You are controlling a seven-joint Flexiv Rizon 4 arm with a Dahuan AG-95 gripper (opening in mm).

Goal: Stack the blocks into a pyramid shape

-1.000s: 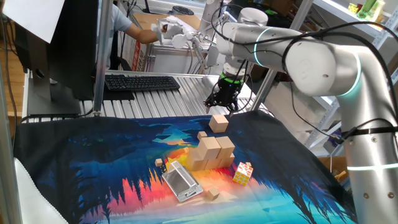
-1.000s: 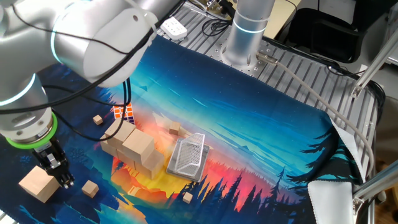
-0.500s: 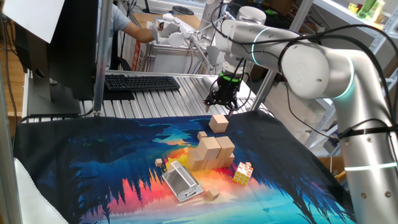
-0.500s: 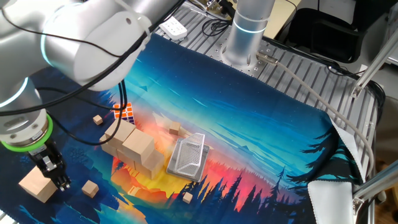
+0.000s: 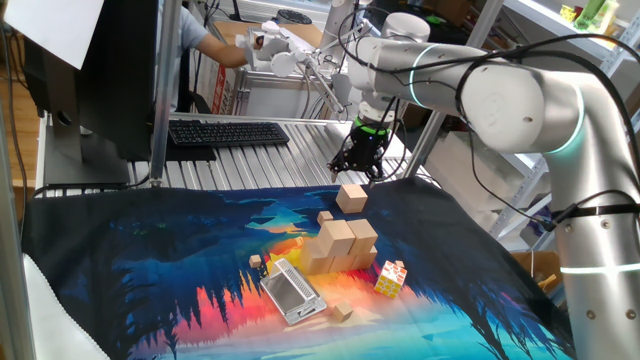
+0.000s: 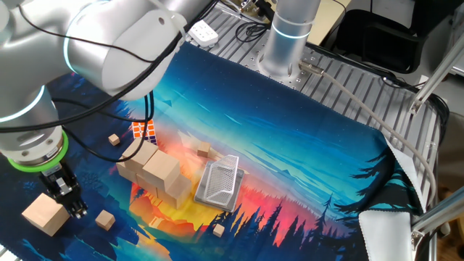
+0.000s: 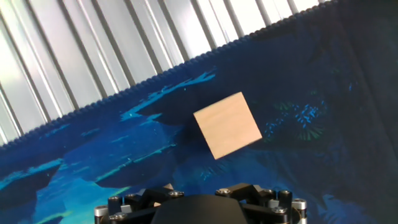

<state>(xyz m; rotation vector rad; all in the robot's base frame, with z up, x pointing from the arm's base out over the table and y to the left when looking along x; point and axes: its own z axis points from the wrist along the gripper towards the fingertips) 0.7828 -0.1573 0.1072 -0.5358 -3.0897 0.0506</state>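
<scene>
One tan wooden block (image 5: 351,197) lies alone on the far part of the printed cloth; it also shows in the other fixed view (image 6: 45,215) and in the hand view (image 7: 227,124). Several more blocks (image 5: 340,246) stand clustered in two levels mid-cloth, also in the other fixed view (image 6: 156,171). My gripper (image 5: 360,165) hangs just above and slightly in front of the lone block, apart from it, and looks open and empty; it also shows in the other fixed view (image 6: 67,203). The hand view shows only the gripper's base, not the fingertips.
A multicoloured puzzle cube (image 5: 390,278) lies right of the cluster. A metal grater-like piece (image 5: 293,290) lies in front of it. Tiny wooden cubes (image 5: 342,312) (image 6: 105,220) are scattered around. The cloth's far edge and a ribbed metal table (image 7: 93,56) are behind the lone block.
The gripper swayed slightly sideways and came back to nearly the same spot above the lone block. No block has moved.
</scene>
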